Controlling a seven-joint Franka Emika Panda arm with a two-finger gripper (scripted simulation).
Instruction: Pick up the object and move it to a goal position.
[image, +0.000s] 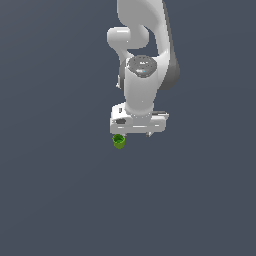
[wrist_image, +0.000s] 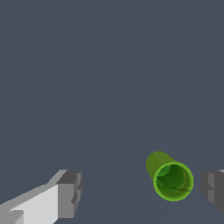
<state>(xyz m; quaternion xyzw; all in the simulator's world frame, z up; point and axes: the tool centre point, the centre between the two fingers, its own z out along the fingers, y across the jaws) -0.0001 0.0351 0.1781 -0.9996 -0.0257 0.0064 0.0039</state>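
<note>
Green cup (wrist_image: 171, 178) sits upright between the spread fingers (wrist_image: 69, 193) of the hand (wrist_image: 142, 189), nearer one finger; hand open, not gripping, not yet placed to close.

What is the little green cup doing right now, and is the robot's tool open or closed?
green cup: on the grey floor, open mouth facing the wrist camera, not held, sitting between the fingers but nearer one of them.
tool: open, fingers spread wide on either side of the cup, touching nothing.
</note>
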